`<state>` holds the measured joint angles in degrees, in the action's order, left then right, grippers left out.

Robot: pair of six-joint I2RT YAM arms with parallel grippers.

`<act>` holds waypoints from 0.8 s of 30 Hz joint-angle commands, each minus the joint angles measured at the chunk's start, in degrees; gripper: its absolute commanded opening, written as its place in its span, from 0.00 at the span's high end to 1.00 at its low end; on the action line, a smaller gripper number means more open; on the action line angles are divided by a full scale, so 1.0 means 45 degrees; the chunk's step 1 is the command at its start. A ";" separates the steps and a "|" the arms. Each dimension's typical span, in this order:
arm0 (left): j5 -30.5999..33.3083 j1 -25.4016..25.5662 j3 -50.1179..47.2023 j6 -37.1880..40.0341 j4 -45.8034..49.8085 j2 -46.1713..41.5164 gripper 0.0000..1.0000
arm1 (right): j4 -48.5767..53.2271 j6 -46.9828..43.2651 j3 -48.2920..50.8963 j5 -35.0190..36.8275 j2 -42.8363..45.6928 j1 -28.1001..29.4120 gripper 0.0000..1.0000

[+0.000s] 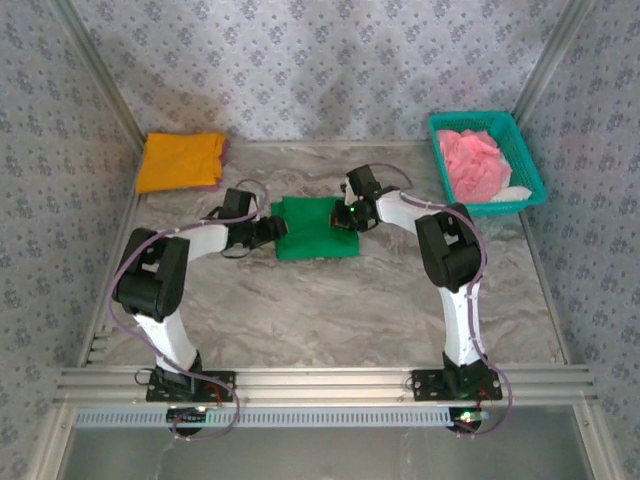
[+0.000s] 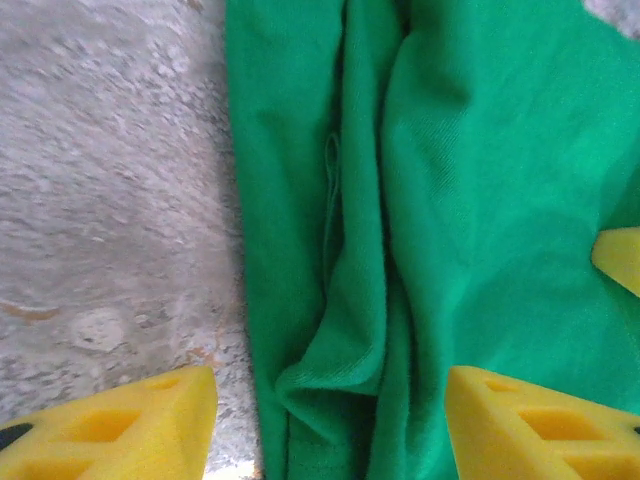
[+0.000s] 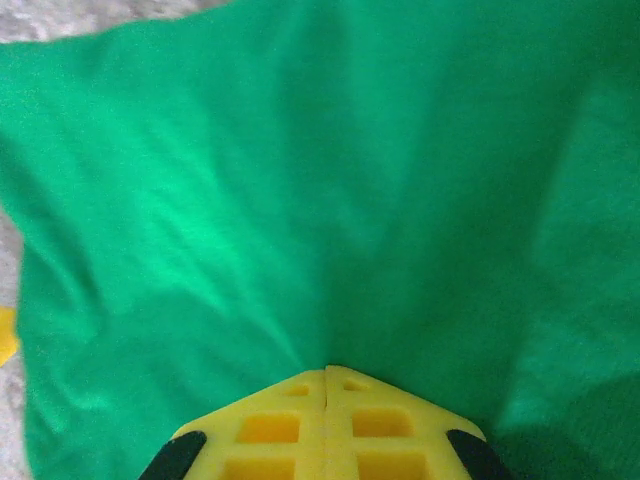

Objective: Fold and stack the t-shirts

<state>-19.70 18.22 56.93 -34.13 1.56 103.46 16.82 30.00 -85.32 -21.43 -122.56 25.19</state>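
Top view. Green shirt [image 1: 315, 228] lies folded into a small rectangle at centre frame on the marble-look table [image 1: 330, 310], between the two arms. Orange-yellow shirt [image 1: 180, 160] sits folded at upper left, near the back wall and well apart from the green one. Pink shirt [image 1: 472, 165] is bunched inside the teal basket [image 1: 528, 165] at upper right.

Left gripper [image 1: 272, 230] sits at the left edge of the green shirt. Right gripper [image 1: 350, 218] sits on the shirt's upper right part. Both arms bend inward toward the centre.

Left wrist view. Left gripper [image 2: 330, 380] has its jaws standing well apart, one yellow finger at lower left over bare table [image 2: 110, 200] and the other at lower right over cloth. The green shirt [image 2: 480, 200] fills the right two thirds of the frame, and its rumpled edge runs top to bottom between the fingers. Nothing is clamped. The cloth lies loose in long folds. A small yellow tip pokes in at the right edge, and whose it is cannot be told.

Right wrist view. Right gripper [image 3: 327, 375] is at bottom centre with its yellow fingers pressed flat together, no gap between them. Green shirt [image 3: 300, 180] covers nearly the whole frame. Creases draw in toward the fingertips, so the jaws look closed on a pinch of the cloth.
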 commanded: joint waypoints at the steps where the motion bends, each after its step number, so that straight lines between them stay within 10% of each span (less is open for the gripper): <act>1: 0.0173 0.0218 0.0904 0.0143 0.0530 0.0498 0.38 | -0.0013 0.0143 0.0335 0.0048 -0.0318 -0.0099 1.00; 24: -0.0131 0.1360 0.2989 -0.0795 -0.0312 0.2549 0.53 | -0.0318 0.0288 0.0385 -0.0125 -0.0362 0.0105 1.00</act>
<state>-18.22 21.80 67.64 -37.15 3.42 112.55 14.57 30.61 -84.55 -22.28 -122.78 25.17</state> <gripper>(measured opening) 0.476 0.066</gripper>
